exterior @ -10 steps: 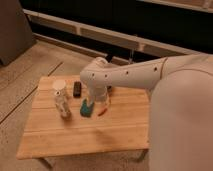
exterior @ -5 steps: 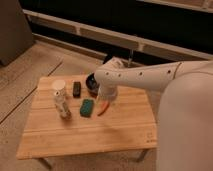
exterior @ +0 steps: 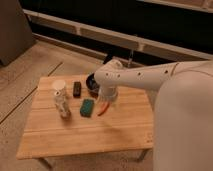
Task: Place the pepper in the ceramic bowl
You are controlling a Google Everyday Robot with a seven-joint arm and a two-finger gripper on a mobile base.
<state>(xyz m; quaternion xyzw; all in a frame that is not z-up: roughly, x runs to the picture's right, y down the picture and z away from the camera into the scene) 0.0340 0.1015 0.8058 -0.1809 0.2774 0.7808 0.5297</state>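
Note:
The pepper (exterior: 103, 109) is small, slender and red-orange; it lies on the wooden table (exterior: 85, 132) just right of the teal-green sponge (exterior: 87, 107). The gripper (exterior: 106, 99) hangs from the white arm directly above the pepper's upper end, well clear of it. The ceramic bowl (exterior: 92, 83) is dark and round; it stands behind the gripper, and the arm hides most of it.
A white cup (exterior: 59, 87) tops a pale bottle (exterior: 63, 106) at the table's left. A small dark block (exterior: 77, 89) lies left of the bowl. The robot's white body (exterior: 182, 125) fills the right side. Pale railings run behind.
The arm has swung right, from over the sponge to over the pepper. The sponge now shows in full. The other objects have not moved.

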